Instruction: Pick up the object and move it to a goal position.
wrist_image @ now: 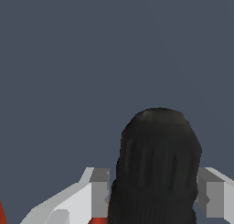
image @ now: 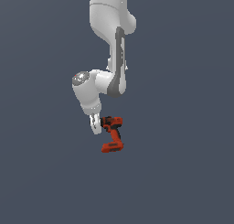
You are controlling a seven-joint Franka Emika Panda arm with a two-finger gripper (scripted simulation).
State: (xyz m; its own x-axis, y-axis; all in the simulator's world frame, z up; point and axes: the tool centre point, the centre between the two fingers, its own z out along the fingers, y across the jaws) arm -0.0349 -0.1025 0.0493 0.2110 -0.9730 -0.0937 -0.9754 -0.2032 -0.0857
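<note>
The object (image: 113, 134) is a small red-orange drill with a black chuck. In the exterior view its body is level, its handle slopes down, and the battery base (image: 112, 147) is lowest. My gripper (image: 98, 127) sits at the drill's chuck end, on the exterior view's left of it. In the wrist view the black chuck (wrist_image: 157, 163) fills the gap between both grey fingers (wrist_image: 99, 191) and touches each pad, so the gripper (wrist_image: 155, 198) is shut on it. Slivers of red body show low beside the left finger. The handle is hidden in the wrist view, but a sliver of the battery base shows at the lower left edge.
A flat, uniform dark grey-blue surface surrounds the drill in both views. The white arm (image: 112, 45) reaches down from above, its elbow directly over the drill. No other objects or edges show.
</note>
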